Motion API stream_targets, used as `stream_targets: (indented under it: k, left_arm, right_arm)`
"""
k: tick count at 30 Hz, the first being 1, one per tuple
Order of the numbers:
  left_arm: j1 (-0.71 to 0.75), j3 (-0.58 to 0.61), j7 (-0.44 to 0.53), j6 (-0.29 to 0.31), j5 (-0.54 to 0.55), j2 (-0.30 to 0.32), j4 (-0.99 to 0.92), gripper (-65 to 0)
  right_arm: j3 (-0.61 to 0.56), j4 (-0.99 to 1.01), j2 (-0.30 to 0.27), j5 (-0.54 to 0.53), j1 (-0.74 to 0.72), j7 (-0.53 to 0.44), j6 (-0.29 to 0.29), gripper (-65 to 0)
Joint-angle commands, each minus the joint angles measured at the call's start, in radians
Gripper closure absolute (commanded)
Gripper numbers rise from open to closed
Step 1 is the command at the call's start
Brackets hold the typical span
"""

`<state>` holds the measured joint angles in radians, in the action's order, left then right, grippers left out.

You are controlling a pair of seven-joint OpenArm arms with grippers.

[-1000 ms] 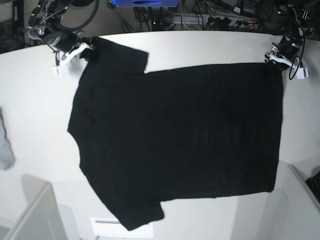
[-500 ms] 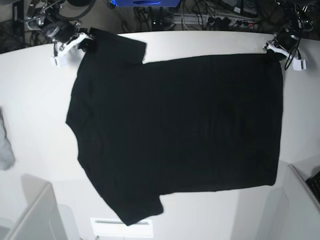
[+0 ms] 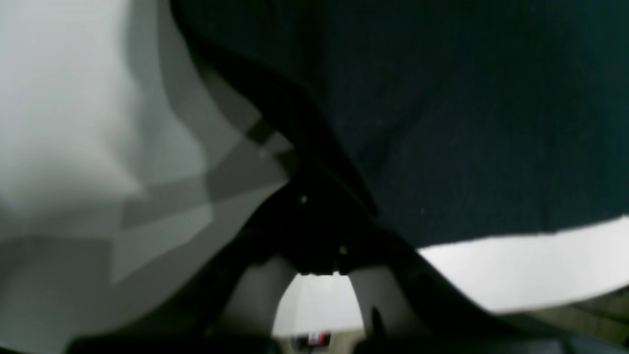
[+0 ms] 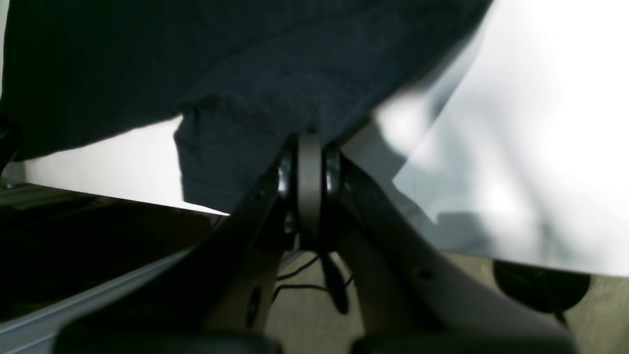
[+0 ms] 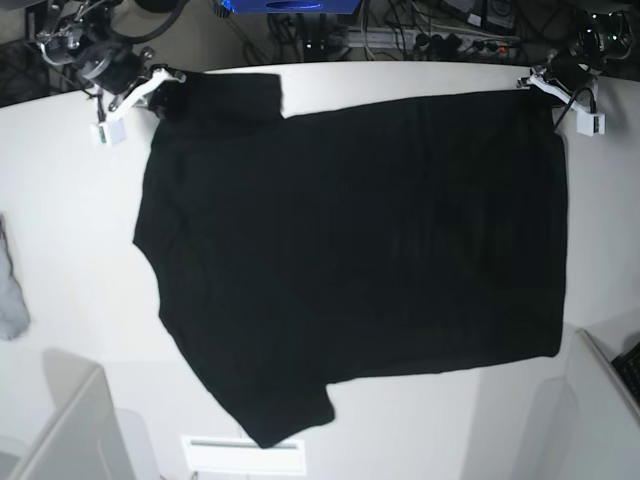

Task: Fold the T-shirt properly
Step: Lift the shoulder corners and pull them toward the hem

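Note:
The black T-shirt (image 5: 350, 250) lies spread flat on the white table (image 5: 70, 200), plain side up, with its collar to the left and its hem to the right. My right gripper (image 5: 165, 85) is shut on the far sleeve at the back left. In the right wrist view the right gripper (image 4: 309, 142) pinches the sleeve cloth (image 4: 221, 162). My left gripper (image 5: 540, 88) is shut on the far hem corner at the back right. In the left wrist view, dark cloth (image 3: 467, 123) fills the upper right above the left gripper (image 3: 319, 246), which is blurred.
A small grey cloth (image 5: 10, 300) lies at the table's left edge. Grey bins stand at the front left (image 5: 60, 430) and front right (image 5: 605, 400). Cables and a blue box (image 5: 290, 5) crowd the space behind the table's back edge.
The left gripper shut on the hem corner. Both grippers then pulled the shirt's far edge toward the back of the table, and the whole shirt slid that way.

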<state>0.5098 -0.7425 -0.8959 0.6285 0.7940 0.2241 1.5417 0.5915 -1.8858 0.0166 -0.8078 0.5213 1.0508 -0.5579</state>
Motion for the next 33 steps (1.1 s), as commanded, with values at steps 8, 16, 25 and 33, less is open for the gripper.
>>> stream_targets:
  k: [8,16,25,33]
  left_arm:
    - [-0.012,-0.039,-0.007,0.001,0.015,0.010,0.135,0.0]
    - [-0.021,-0.041,-0.007,0.001,0.015,0.011,0.145,0.0]
    - [-0.081,-0.041,-0.007,-0.008,0.015,0.011,0.145,0.0]
    - [-0.125,-0.041,-0.007,-0.057,0.017,0.011,0.145,0.0]
  right_arm:
    - [0.005,-0.031,-0.011,-0.015,-0.062,0.049,-0.003,0.0]
    - [0.005,-0.031,-0.011,-0.014,-0.166,0.125,-0.001,0.0]
    - [-0.002,-0.031,-0.011,-0.014,-0.260,0.150,0.071,0.0]
    - [-0.003,-0.027,-0.013,-0.012,-0.298,0.150,0.072,0.0]
